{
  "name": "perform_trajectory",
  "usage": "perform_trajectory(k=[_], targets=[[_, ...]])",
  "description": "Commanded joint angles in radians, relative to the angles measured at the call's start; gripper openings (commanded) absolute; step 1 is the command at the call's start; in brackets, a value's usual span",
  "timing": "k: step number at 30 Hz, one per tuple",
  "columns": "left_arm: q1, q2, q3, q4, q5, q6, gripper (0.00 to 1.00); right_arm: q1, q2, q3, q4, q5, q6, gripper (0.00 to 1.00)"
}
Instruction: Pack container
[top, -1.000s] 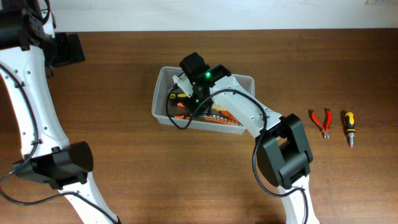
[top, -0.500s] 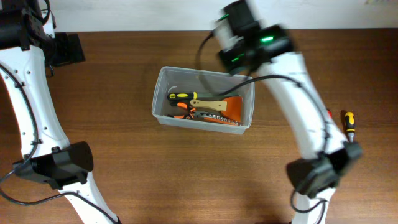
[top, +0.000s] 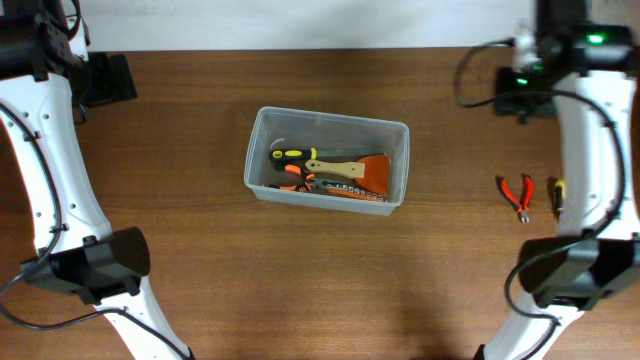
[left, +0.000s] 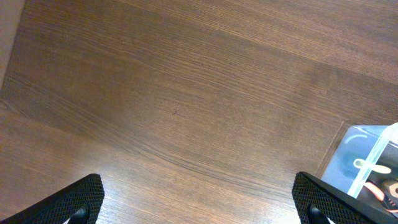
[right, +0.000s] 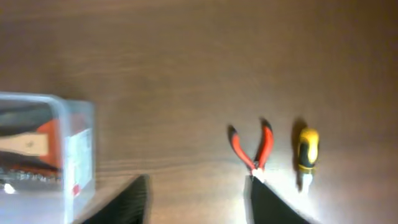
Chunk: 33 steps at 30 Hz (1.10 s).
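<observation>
The clear container (top: 330, 117) stands mid-table and holds an orange-bladed scraper (top: 352, 167), a yellow-and-black screwdriver (top: 289, 154) and other tools. My right gripper (top: 522, 95) hovers at the back right, well away from it. In the right wrist view my right gripper (right: 198, 202) is open and holds nothing; the container's wall (right: 79, 146) shows at the left. My left gripper (top: 112, 78) is at the back left. In the left wrist view my left gripper (left: 200, 202) is wide open over bare wood, with the container's corner (left: 367, 155) at the right edge.
Red-handled pliers (top: 517, 196) (right: 252, 149) lie on the table at the right. A small yellow-and-black screwdriver (top: 558, 197) (right: 306, 152) lies just right of them, partly behind my right arm in the overhead view. The table's back edge runs behind both arms.
My right gripper has lifted out of the container and swung to the back right, its jaws widening and empty. The left arm has not moved.
</observation>
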Motion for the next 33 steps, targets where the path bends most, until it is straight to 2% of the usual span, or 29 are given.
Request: perform_trajectory(k=[1, 8, 14, 19, 24, 33], targets=[[0.003, -0.013, -0.003, -0.002, -0.008, -0.016, 0.99, -0.081, 0.032, -0.097, -0.007, -0.079, 0.024, 0.64], [0.003, -0.013, -0.003, -0.002, -0.008, -0.016, 0.99, -0.194, 0.037, -0.399, 0.063, -0.108, -0.039, 0.63], [0.003, -0.013, -0.003, -0.002, -0.008, -0.016, 0.99, -0.211, 0.037, -0.55, 0.164, -0.142, -0.124, 0.63], [0.003, -0.013, -0.003, -0.001, -0.008, -0.016, 0.99, -0.198, 0.037, -0.627, 0.247, -0.164, -0.202, 0.63], [0.003, -0.013, -0.003, -0.001, -0.008, -0.016, 0.99, -0.197, 0.037, -0.676, 0.326, -0.152, -0.276, 0.56], [0.003, -0.013, -0.003, -0.001, -0.008, -0.016, 0.99, -0.197, 0.039, -0.699, 0.447, -0.15, -0.312, 0.54]])
